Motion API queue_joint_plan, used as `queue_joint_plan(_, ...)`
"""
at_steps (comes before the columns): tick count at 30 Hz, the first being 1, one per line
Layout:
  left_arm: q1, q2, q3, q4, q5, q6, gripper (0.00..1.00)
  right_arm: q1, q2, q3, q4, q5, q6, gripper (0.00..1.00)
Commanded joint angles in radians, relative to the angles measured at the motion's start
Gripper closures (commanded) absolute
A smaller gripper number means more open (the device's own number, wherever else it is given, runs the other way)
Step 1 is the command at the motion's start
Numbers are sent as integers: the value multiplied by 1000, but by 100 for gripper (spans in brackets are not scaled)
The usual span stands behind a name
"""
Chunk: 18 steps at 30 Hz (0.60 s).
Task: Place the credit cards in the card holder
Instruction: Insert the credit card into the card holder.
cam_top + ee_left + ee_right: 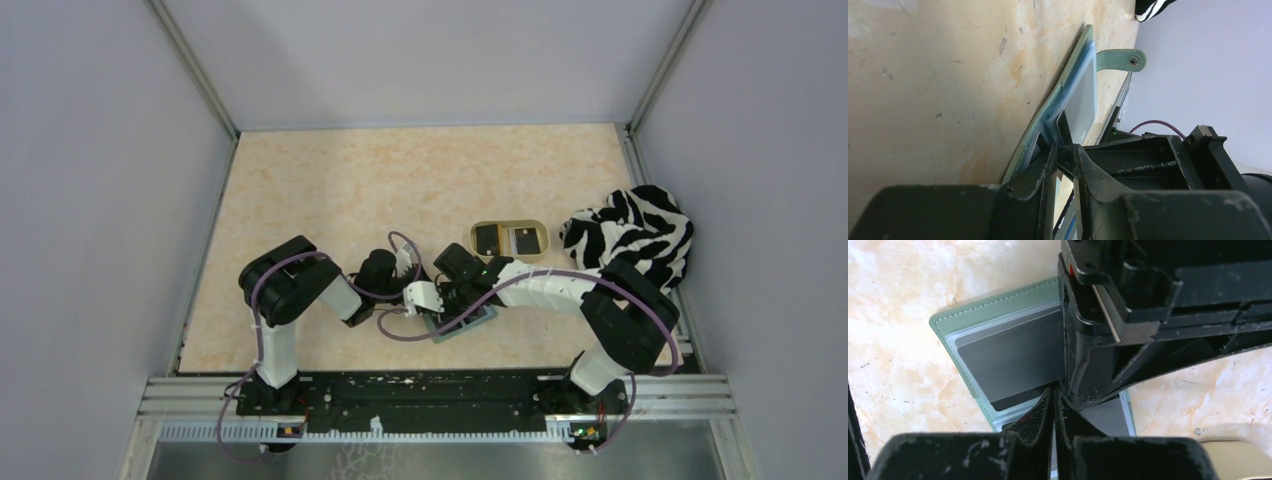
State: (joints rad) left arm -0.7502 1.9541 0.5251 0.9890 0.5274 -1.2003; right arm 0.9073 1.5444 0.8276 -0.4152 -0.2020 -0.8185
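The card holder [465, 323] lies open near the tabletop's [400, 180] front edge; my left end effector [1064, 150] is slightly open at the holder; my right end effector [1054, 399] is pinched together at the pocket mouth, by a dark credit card [1008, 357]; it looks light, stiff and slick, so I judge an edge grip best.

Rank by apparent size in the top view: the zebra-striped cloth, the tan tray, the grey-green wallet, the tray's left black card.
1. Black-and-white zebra-striped cloth.
2. Tan rounded tray.
3. Small black rectangular card in its left half.
Unranked: the pale grey-green folding wallet, mostly hidden under the arms, so it cannot be placed against the tray.
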Motion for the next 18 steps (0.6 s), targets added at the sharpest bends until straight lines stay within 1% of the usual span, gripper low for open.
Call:
queue_joint_plan(1,-3,22,-8,-16,2,25,75,-25,-2,29,-16,15,-5,100)
queue_joint_plan(9,1,6,-11,-15,0,35,74,-67,-24,32,-29,-11,-5,100)
queue_joint_plan(14,3,-36,-13,-32,-8,59,74,-100,-58,41,-54,-99,-2,100)
queue_joint_plan(18,3,-92,-3,-106,-27,108,73,-132,-88,43,-65,-164,-2,100)
